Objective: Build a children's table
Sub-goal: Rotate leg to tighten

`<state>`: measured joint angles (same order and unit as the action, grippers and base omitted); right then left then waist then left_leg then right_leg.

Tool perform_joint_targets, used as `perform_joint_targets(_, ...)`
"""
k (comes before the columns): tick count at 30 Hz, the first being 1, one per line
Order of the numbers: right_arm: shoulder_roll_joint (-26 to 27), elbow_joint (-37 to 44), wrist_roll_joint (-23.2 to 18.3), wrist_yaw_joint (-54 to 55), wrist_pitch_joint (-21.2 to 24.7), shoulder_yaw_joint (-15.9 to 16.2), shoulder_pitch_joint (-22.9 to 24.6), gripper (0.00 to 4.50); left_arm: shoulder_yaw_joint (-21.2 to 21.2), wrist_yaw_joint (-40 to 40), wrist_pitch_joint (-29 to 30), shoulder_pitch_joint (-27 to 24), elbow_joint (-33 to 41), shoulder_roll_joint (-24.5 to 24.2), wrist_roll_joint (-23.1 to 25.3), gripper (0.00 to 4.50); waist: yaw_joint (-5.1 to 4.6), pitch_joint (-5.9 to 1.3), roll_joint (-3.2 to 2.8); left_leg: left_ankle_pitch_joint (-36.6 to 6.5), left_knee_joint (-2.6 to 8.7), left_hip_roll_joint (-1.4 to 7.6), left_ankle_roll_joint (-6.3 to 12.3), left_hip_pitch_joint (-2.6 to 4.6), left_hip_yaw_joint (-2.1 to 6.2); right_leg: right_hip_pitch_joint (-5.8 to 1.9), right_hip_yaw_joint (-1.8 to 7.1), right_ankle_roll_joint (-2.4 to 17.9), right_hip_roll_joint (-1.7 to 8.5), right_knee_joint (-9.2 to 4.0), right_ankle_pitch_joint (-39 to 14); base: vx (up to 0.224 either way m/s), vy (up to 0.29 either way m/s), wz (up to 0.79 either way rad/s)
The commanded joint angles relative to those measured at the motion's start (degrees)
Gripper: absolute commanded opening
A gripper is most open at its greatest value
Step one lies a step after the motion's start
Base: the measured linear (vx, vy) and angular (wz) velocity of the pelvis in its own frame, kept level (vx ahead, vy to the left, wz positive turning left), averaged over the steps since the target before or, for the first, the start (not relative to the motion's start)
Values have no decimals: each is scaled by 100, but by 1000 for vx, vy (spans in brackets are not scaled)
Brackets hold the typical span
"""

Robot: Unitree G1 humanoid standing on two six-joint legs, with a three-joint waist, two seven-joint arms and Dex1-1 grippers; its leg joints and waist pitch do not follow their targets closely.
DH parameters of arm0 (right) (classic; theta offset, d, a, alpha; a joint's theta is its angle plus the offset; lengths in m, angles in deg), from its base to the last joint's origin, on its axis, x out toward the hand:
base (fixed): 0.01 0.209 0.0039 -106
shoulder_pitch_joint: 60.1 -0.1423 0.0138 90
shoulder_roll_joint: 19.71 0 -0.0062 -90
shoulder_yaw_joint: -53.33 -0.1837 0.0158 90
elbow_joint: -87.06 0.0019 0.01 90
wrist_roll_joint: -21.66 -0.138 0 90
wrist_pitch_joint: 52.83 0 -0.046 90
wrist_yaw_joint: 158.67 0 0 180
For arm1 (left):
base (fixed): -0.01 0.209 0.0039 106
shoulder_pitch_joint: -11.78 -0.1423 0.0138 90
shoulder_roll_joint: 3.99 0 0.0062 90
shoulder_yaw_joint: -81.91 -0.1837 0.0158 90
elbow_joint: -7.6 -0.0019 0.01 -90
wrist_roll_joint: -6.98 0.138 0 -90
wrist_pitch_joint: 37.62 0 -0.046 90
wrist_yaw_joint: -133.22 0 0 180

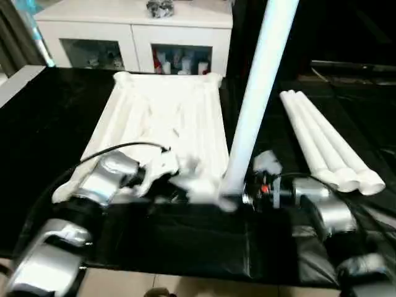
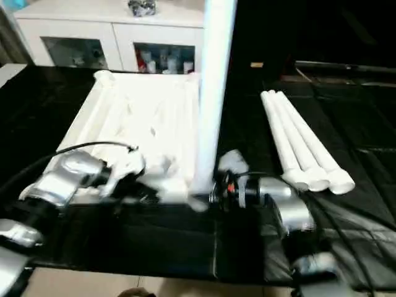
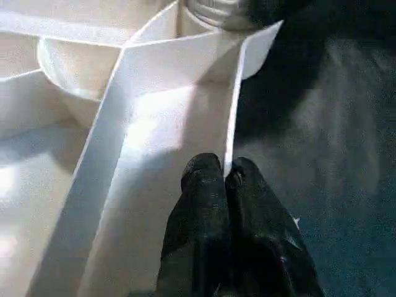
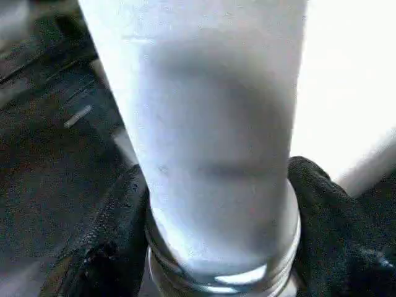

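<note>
The children's table top (image 1: pixel 167 117) lies upside down on the black surface, ribbed underside up. One white leg (image 1: pixel 257 93) stands upright at its near right corner, its threaded base (image 4: pixel 216 272) down at the corner lobe. My right gripper (image 1: pixel 238 197) is closed around the foot of that leg, with a black finger (image 4: pixel 117 229) pressed on each side. My left gripper (image 3: pixel 224 172) is shut on a thin white rib (image 3: pixel 232 105) at the top's near edge, just left of the leg. Three more legs (image 1: pixel 322 142) lie side by side to the right.
A white glass-door cabinet (image 1: pixel 133 31) stands behind the work surface. Black sheeting (image 1: pixel 185 241) covers the surface up to its near edge, with pale floor below. A black cable (image 1: pixel 105 151) arcs over my left forearm.
</note>
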<state>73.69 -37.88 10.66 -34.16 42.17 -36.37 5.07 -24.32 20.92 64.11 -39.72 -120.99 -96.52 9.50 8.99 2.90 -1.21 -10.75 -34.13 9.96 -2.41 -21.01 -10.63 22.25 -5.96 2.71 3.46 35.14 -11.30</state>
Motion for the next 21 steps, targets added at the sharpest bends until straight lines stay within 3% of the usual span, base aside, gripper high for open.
perform_joint_targets(1, 690, 183, -456, 284, 246, 208, 83, 277, 290, -867, 301, 125, 224, 537, -344, 0, -38, -365, 17, -1063, 424, 444, 118, 79, 206, -286, 398, 903, 714, -516, -1657, 0, 0, 0)
perform_joint_targets(2, 918, 191, -484, 604, 243, 153, 125, 277, 406, -1233, 516, 132, 309, 727, -374, 0, -60, -364, -21, -1106, 421, 437, 106, 90, 219, -271, 396, 880, 720, -535, -1735, 0, 0, 0)
perform_joint_targets(3, 1266, 130, -375, 1117, 119, 130, 143, 277, 530, -1728, 858, 109, 522, 1019, -371, 0, -126, -356, -2, -1122, 442, 458, 66, 85, 220, -266, 405, 904, 715, -525, -1676, 0, 0, 0)
perform_joint_targets(5, 1346, 82, -320, 1206, 62, 154, 116, 277, 526, -1842, 912, 85, 606, 1085, -330, 0, -150, -358, 7, -1048, 408, 387, 159, 72, 201, -286, 398, 848, 709, -563, -1768, 0, 0, 0)
perform_joint_targets(6, 1501, -306, 15, 1818, -5, 154, -137, 277, 381, -2003, 1013, -13, 854, 1184, -93, 0, -162, -368, -18, -906, 407, 391, 211, 47, 207, -287, 403, 845, 704, -544, -1662, 0, 0, 0)
perform_joint_targets(9, 1590, -656, 292, 2266, -201, 146, -353, 277, 253, -2089, 1175, -115, 1083, 1263, 58, 0, -248, -374, -35, -816, 403, 372, 244, 37, 204, -288, 384, 840, 668, -550, -1559, 0, 0, 0)
perform_joint_targets(10, 1644, -687, 372, 2430, -237, 106, -412, 277, 140, -2010, 1293, -213, 1243, 1242, 123, 0, -262, -375, -40, -790, 404, 389, 271, 38, 207, -285, 395, 886, 666, -526, -1400, 0, 0, 0)
perform_joint_targets(11, 1656, -671, 378, 2445, -226, 95, -409, 312, 125, -2008, 1314, -227, 1269, 1233, 130, 0, -292, -374, -47, -815, 411, 393, 299, 36, 209, -284, 390, 911, 655, -523, -1321, 0, 0, 0)
perform_joint_targets(14, 1606, -522, 430, 2431, -247, 98, -296, 312, 116, -1979, 1318, -301, 1306, 1028, 145, 0, -324, -378, -46, -762, 407, 393, 384, 28, 206, -294, 392, 991, 637, -487, -995, 0, 0, 0)
perform_joint_targets(16, 1447, -492, 547, 2403, -404, 178, -188, 353, 119, -1884, 1193, -348, 1276, 840, 192, 0, -330, -374, -46, -791, 406, 388, 401, 30, 200, -292, 396, 990, 645, -491, -987, 0, 0, 0)
perform_joint_targets(20, 1217, -389, 529, 2138, -493, 189, -26, 370, 123, -1662, 1021, -395, 1238, 618, 209, 0, -340, -363, -40, -896, 412, 383, 388, 33, 201, -300, 401, 939, 651, -513, -1160, 0, 0, 0)
perform_joint_targets(21, 1139, -354, 519, 2047, -517, 188, 23, 397, 123, -1597, 972, -404, 1223, 552, 212, 0, -339, -360, -40, -905, 414, 384, 396, 30, 204, -301, 401, 921, 653, -519, -1194, 0, 0, 0)
